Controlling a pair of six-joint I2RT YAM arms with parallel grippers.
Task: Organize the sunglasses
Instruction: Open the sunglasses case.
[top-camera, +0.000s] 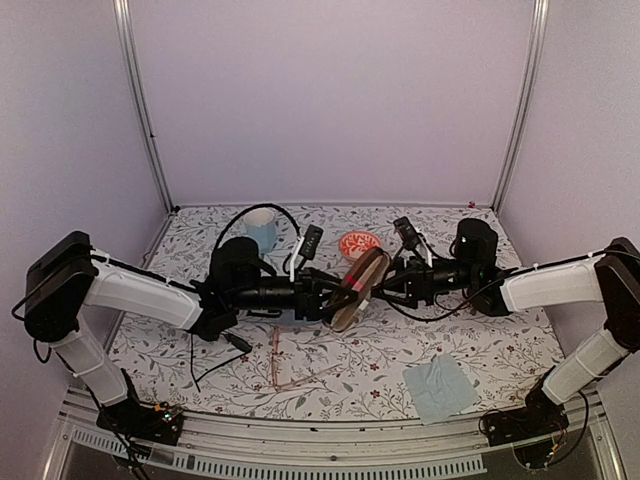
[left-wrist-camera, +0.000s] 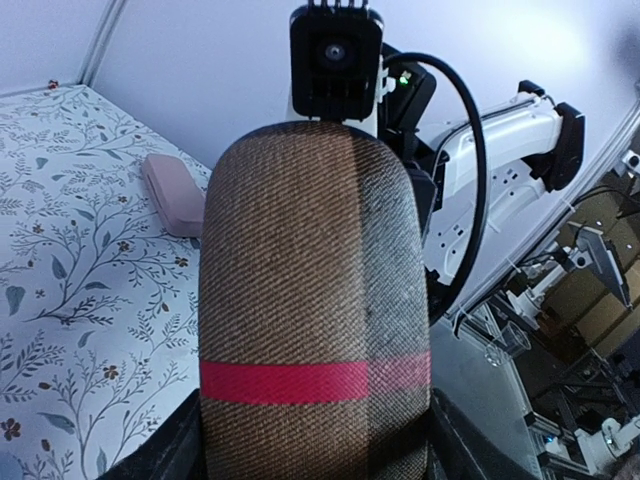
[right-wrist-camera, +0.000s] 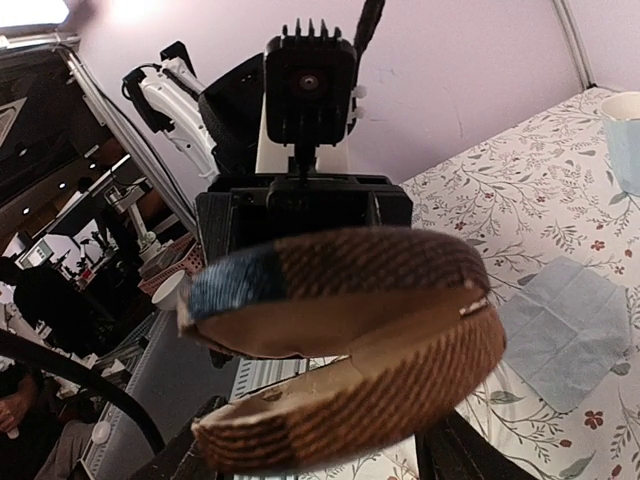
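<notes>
This is a robotics lab, and I sit in a test booth within it. Plain lilac panels (top-camera: 330, 100) wall three sides of my surface (top-camera: 200, 350), which carries a flowered print, and aluminium posts (top-camera: 145, 110) join them. My left arm (top-camera: 130, 290) and right arm (top-camera: 560, 285) are bolted to a metal rail (top-camera: 330, 455) at the near edge, with cables (left-wrist-camera: 479, 160) trailing loose. Past the booth my wrist cameras catch a dim room crowded with metal frames (left-wrist-camera: 570, 300) and shelved gear (right-wrist-camera: 100, 230).

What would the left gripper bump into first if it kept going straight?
The left gripper already has the brown case between its fingers; just beyond that, probably the right gripper facing it.
</notes>
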